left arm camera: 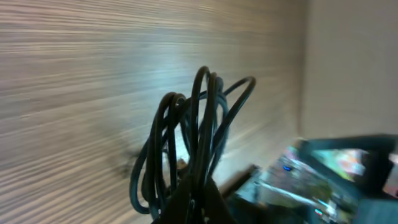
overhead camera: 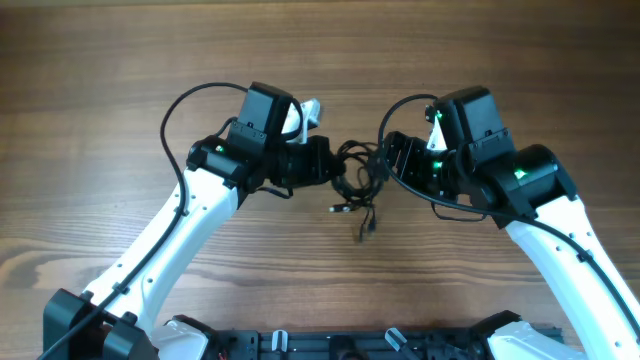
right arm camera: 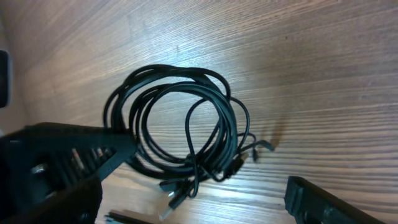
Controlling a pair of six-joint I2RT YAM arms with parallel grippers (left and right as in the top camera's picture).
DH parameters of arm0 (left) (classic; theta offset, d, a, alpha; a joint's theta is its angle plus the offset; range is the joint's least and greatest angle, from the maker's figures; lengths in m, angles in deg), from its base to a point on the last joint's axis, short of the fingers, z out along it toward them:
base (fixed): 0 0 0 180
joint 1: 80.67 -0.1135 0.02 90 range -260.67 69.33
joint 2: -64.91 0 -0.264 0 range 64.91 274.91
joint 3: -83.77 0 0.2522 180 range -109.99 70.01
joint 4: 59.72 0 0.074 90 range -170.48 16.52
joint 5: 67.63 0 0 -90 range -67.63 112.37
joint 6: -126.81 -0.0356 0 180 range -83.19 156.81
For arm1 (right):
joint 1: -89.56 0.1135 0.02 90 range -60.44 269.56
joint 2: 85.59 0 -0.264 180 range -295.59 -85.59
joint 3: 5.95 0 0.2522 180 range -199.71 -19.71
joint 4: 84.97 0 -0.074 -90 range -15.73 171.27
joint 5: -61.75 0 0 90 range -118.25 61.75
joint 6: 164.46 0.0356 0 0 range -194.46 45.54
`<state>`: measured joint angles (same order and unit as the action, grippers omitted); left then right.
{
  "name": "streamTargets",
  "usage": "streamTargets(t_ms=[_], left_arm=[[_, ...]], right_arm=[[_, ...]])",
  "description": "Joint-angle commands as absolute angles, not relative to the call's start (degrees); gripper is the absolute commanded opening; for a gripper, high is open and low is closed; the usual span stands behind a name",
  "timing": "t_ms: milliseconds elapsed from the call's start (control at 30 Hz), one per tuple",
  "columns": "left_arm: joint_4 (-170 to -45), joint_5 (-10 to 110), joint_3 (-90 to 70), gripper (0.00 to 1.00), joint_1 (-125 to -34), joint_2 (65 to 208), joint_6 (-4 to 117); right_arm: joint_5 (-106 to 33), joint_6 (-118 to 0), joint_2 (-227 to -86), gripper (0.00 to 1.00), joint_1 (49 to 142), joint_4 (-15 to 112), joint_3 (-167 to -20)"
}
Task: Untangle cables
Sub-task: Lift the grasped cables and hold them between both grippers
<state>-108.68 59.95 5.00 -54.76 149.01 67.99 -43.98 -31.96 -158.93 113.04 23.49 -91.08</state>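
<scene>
Mid-frame, our left gripper (overhead camera: 322,164) is pinched shut on the cables (overhead camera: 356,180), which are one bunched coil. The right gripper (overhead camera: 388,162), fingers wide apart, sits just right of it. Risk: grabbing several loops & pulling tightens the knot, or yanks the coil from the left pinch.

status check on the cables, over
left gripper shut on cables. right gripper open beside them. cables one coiled tangle. nothing blocking.

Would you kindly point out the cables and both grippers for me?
cables (right arm camera: 177,73), right wrist view, top arc of the coil.
left gripper (left arm camera: 194,200), left wrist view, between its shut fingertips.
right gripper (right arm camera: 211,167), right wrist view, midway between open fingertips.
</scene>
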Motion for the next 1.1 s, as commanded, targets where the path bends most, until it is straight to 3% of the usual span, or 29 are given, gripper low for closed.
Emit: streamTargets(t_ms=[0, 133, 300, 500, 700, 800, 933, 1067], left_arm=[[-106.0, 70.7, 4.1, 0.04, -55.1, 148.3, 70.5], [-104.5, 72.5, 4.1, 0.04, -55.2, 148.3, 70.9], [-102.0, 77.7, 4.1, 0.04, -56.5, 148.3, 74.7], [-97.4, 83.5, 4.1, 0.04, -58.1, 148.3, 77.9], [-97.2, 83.7, 4.1, 0.04, -58.3, 148.3, 78.0], [-97.2, 83.7, 4.1, 0.04, -58.3, 148.3, 78.0], [-97.2, 83.6, 4.1, 0.04, -58.3, 148.3, 78.0], [-97.5, 80.6, 4.1, 0.04, -58.3, 148.3, 77.8]], right_arm=[[-39.6, -34.5, -159.3, 0.9, 113.4, 22.7, -91.6], [-34.8, -34.5, -159.3, 0.82, 113.4, 21.1, -91.6], [-34.6, -35.5, -159.3, 0.81, 113.4, 20.9, -91.6], [-35.0, -35.4, -160.1, 0.61, 113.4, 20.5, -91.6], [-40.4, -35.5, -163.0, 0.59, 113.4, 20.9, -91.6], [-40.8, -35.5, -164.4, 0.45, 113.4, 20.8, -91.6], [-42.1, -35.5, -165.6, 0.06, 113.4, 21.2, -91.6], [-42.5, -35.5, -165.0, 0.04, 113.4, 21.4, -92.4]])
